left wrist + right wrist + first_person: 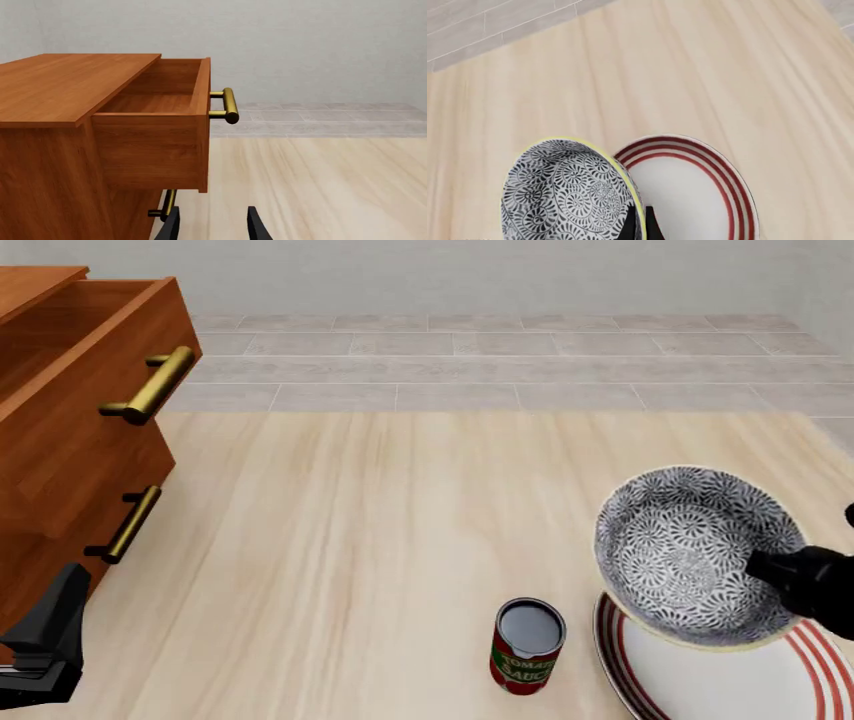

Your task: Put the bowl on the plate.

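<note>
Scanning from nine o'clock in the front view: a wooden cabinet (67,410) stands with its top drawer (94,330) pulled out, brass handles showing. Left pincer (47,645) idles at about eight o'clock beside the cabinet, released and holding nothing; its wrist view shows the fingers apart.

Toward six o'clock, a red-labelled can (529,645) stands upright on the desk (374,540), just beside the plate rim.

At four o'clock, the bowl (694,555) hangs tilted, its opening turned toward the camera, its lower edge over the plate's far rim. Right pincer (801,575) is clenched on the bowl's rim, one finger inside and one outside. The plate (707,685) lies flat at five o'clock, partly cut off by the frame.

Risks, by judgement: a thin rim grasp on a tilted bowl may slip; released off-centre or still tilted, the bowl could roll off the rim; drifting left, it could topple the can.
</note>
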{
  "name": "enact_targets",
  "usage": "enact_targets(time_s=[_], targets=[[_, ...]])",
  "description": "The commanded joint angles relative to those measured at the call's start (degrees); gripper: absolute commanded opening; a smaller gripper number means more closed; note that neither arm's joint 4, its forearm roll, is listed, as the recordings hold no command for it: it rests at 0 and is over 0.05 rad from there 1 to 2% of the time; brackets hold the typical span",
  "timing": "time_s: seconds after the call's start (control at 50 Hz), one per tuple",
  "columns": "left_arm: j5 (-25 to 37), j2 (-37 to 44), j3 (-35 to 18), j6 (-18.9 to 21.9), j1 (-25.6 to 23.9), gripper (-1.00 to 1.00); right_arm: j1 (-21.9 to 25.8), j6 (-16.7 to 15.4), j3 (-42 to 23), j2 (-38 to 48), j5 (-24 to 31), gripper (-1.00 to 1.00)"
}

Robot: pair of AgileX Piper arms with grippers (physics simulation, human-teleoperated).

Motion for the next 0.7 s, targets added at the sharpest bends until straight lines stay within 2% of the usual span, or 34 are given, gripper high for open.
enact_targets(time_s=[0.02, 0.22, 0.34, 0.7], targets=[[0.0, 0.0, 0.0, 0.0, 0.0, 1.0, -3.3, 1.4, 4.1, -9.2, 5.2, -1.0], [0.0, 0.0, 0.0, 0.0, 0.0, 1.0, -6.9, 1.3, 5.1, -12.4, 8.0, -1.0], [0.0, 0.0, 0.0, 0.0, 0.0, 1.0, -9.3, 1.8, 7.8, -13.2, 6.6, -1.0], [0.0, 0.0, 0.0, 0.0, 0.0, 1.0, -11.4, 3.7, 14.9, -14.1, 2.2, -1.0]])
